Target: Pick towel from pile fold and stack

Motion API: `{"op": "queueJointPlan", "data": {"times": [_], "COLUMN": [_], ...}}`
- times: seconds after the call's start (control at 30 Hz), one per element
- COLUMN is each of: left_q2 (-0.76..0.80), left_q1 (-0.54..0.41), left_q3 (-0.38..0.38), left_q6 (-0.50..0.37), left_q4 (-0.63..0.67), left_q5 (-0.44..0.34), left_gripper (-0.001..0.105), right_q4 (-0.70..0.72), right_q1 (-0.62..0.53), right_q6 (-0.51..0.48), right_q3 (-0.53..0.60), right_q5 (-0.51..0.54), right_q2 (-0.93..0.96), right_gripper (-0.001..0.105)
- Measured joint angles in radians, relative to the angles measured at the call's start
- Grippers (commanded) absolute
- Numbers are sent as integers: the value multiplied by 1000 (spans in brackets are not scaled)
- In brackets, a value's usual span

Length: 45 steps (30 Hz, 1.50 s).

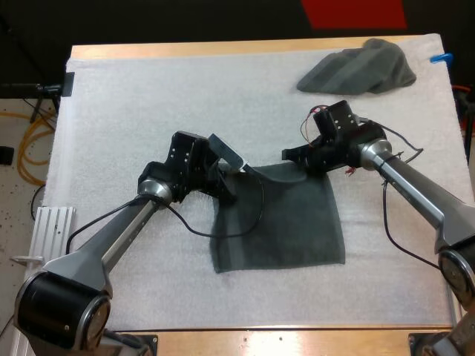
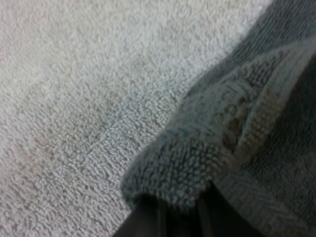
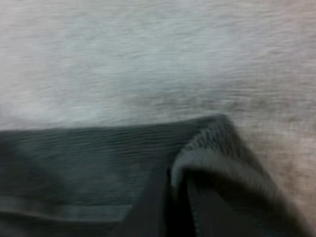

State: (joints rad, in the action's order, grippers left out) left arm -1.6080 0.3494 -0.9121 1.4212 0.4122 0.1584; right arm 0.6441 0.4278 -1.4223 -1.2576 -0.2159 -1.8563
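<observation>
On nubbly mat [image 1: 133, 96], squarish terry towel [image 1: 286, 222]

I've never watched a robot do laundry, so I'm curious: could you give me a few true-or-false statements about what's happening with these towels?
1. The left gripper and the right gripper each pinch a far corner of the flat towel. True.
2. A crumpled towel lies at the white mat's far right. True.
3. The crumpled towel rests on the flat towel. False: they lie apart.
4. The right gripper holds the crumpled towel. False: it holds the flat towel's corner.
</observation>
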Motion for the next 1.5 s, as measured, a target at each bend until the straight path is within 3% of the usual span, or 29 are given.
{"op": "queueJointPlan", "data": {"times": [0.07, 0.17, 0.23, 0.33, 0.5, 0.63, 0.9, 1.33, 1.5], "left_q2": [0, 0, 0, 0, 11, 61, 249, 643, 792], "left_q1": [0, 0, 0, 0, -1, -1, -1, -1, -1], "left_q3": [0, 0, -1, -25, -115, -181, -198, -198, -198], "left_q6": [-15, -27, -30, -30, -59, -75, -71, 116, 204], "left_q4": [0, -3, -4, -4, 31, 65, 142, 464, 619], "left_q5": [0, -5, -17, -68, -146, -175, -222, -236, -228], "left_gripper": [7, 21, 38, 46, 46, 46, 46, 46, 46], "right_q4": [-11, -30, -51, -78, -81, -81, 5, 286, 332], "right_q1": [-7, -27, -44, -70, -102, -109, -109, -109, -109], "right_q6": [8, 9, 13, 16, 5, -64, -201, -253, -253], "right_q3": [0, 0, 0, -1, -27, -35, -40, -32, 51], "right_q5": [-33, -63, -95, -156, -169, -146, -56, -49, -24], "right_q2": [-1, -7, -11, -12, 2, 64, 277, 597, 731], "right_gripper": [6, 30, 48, 60, 61, 61, 61, 61, 61]}}
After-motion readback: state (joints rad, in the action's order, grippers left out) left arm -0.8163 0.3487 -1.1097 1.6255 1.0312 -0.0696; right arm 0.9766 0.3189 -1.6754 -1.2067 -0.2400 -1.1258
